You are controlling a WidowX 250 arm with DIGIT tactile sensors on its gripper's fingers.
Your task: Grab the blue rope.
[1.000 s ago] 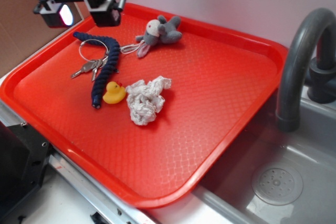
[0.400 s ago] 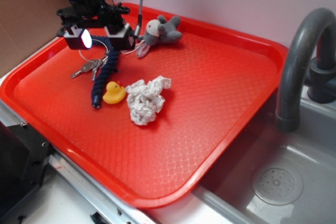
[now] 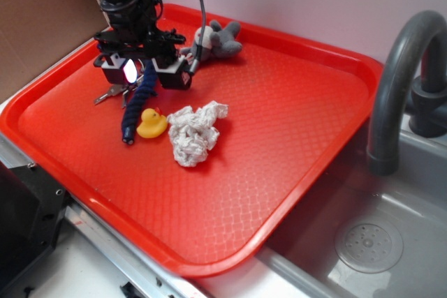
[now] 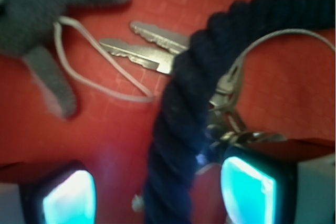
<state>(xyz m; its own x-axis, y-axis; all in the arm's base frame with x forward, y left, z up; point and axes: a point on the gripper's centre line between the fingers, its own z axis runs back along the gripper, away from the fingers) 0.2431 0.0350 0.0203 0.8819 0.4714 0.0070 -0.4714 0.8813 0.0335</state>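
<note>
Rope [image 4: 181, 124] lies between parted jaws, untouched.

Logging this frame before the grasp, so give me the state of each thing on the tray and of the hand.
hand: open, lowered astride the rope
blue rope: flat on the tray, curved, lying between the fingers, not gripped
keys: flat, partly under the rope
rubber duck: upright beside the rope's end
crumpled cloth: bunched
plush toy: lying near the tray's rear rim
tray: flat
</note>
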